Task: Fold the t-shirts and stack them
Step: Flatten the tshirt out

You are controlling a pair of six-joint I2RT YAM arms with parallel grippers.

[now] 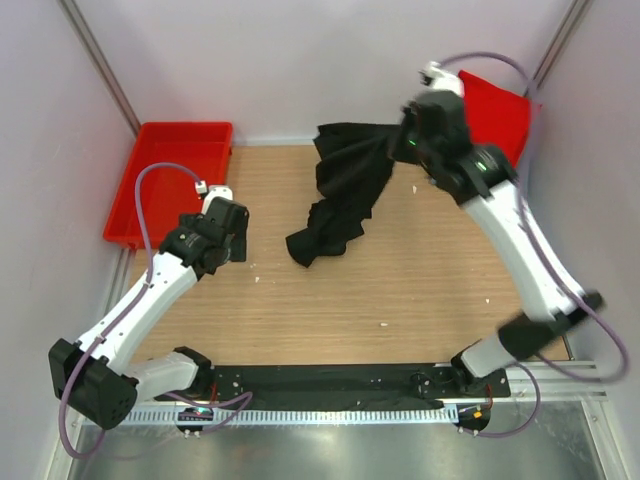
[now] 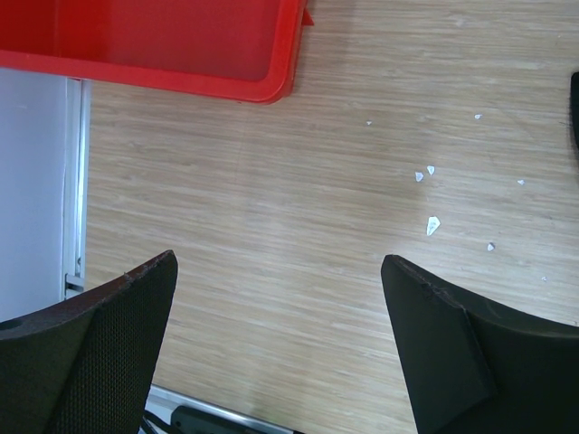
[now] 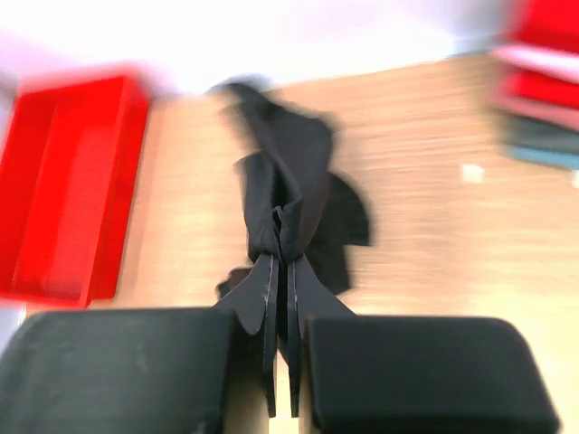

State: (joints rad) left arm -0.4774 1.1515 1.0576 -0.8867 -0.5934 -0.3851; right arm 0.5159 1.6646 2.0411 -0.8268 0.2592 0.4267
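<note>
Where the wooden counter [image 1: 330, 310] meets its far edge, the black t-shirt [image 1: 340, 195] hangs from the right hand [image 3: 282, 271], whose fingers are pressed together on a gathered fold of the cloth. From that pinch the shirt drapes toward the middle of the counter, and its lower end lies bunched there, well apart from both side edges. The left hand [image 2: 279, 262] hovers above bare wood with its fingers spread wide and nothing between them, just beside the near corner of the red plastic tray [image 1: 170, 180]. That tray sits at the far left corner, overhanging the counter's left edge. At the far right corner, partly hidden behind the right arm, lies the stack of folded t-shirts [image 3: 543, 90]; the right wrist view shows red, pink and grey-teal layers there, too blurred to count. The near half of the counter, between the two arms and in front of the black shirt, is open wood grain dotted with a few white specks [image 2: 432, 224]. Pale walls [image 1: 300, 60] close in the left, far and right sides, leaving little room beyond the counter's edges, and a metal rail [image 1: 330, 412] runs along the near edge at the arm bases. In all there are two arms, one tray, one loose black shirt and one folded stack.
</note>
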